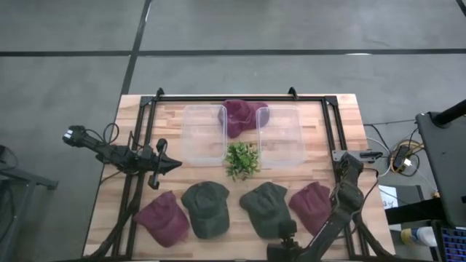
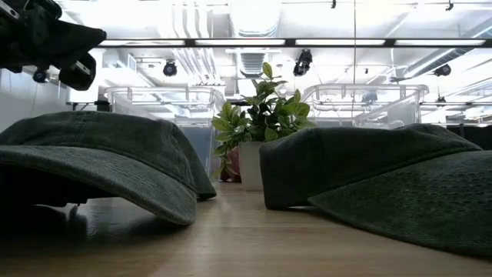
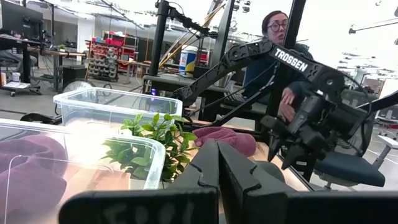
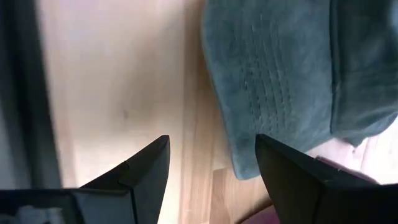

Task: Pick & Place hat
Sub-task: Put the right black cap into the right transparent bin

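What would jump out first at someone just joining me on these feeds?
Four caps in a row along the near edge: maroon cap, green cap, second green cap, second maroon cap. Behind them a small potted plant stands between two clear bins, a third maroon cap lying on the table between them. The right hand hangs open above a green cap's brim; the left hand waits shut at the table's left.

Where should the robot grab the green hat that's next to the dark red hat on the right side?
Probably by its brim. The right end effector hangs open above the green hat's brim, which lies flat on the table with one thin edge showing. Coming down from above with a finger on each side of that edge looks easier than squeezing the round, floppy crown.
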Controlling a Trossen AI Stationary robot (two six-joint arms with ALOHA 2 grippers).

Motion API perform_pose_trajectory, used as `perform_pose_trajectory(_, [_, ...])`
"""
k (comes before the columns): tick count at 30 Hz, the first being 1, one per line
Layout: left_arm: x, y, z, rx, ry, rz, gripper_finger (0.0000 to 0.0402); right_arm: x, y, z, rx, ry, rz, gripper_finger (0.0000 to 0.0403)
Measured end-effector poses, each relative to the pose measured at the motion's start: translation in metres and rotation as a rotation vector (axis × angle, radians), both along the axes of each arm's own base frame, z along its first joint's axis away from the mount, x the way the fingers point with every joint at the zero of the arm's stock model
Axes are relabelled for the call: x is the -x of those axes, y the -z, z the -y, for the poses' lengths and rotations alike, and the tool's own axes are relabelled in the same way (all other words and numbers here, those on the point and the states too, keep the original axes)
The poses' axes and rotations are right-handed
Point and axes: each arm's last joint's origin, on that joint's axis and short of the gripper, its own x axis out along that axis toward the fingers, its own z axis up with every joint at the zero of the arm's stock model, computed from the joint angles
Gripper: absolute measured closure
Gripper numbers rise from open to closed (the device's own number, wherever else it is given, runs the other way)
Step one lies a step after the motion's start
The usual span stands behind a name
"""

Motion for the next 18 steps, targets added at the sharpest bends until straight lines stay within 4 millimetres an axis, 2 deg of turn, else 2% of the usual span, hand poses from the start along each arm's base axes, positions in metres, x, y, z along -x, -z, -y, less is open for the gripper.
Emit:
perform_pose_trajectory(8, [0.0,0.0,0.0,0.0,0.0,0.0,0.0402,0.003,0.015,0.006,0.058,0.052,0.034,0.0177])
perform_pose_trajectory(18, [0.0,0.0,0.0,0.023,0.002,-0.001,0.0402,-0.001,0.011,0.007,0.109,0.036,0.133,0.0177])
